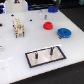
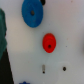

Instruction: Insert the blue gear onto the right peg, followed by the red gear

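Observation:
The blue gear (image 1: 64, 33) lies flat on the white table at the exterior view's right, and it also shows in the wrist view (image 2: 31, 12). To its left lies the smaller red gear (image 1: 48, 25), which the wrist view (image 2: 49, 42) shows near its centre. Nearer the front is the grey plate (image 1: 44, 61) with a black frame and two thin dark pins. The right peg (image 1: 51, 50) stands bare. My gripper (image 1: 19, 34) hangs at the exterior view's left, away from both gears and the plate. Its fingers look apart and hold nothing. The wrist view shows no fingers.
The left peg (image 1: 38, 54) stands on the same plate. Small dark items (image 1: 31, 20) and a blue object (image 1: 52, 8) lie near the table's back edge. Two small dark spots (image 2: 44, 67) show on the table in the wrist view.

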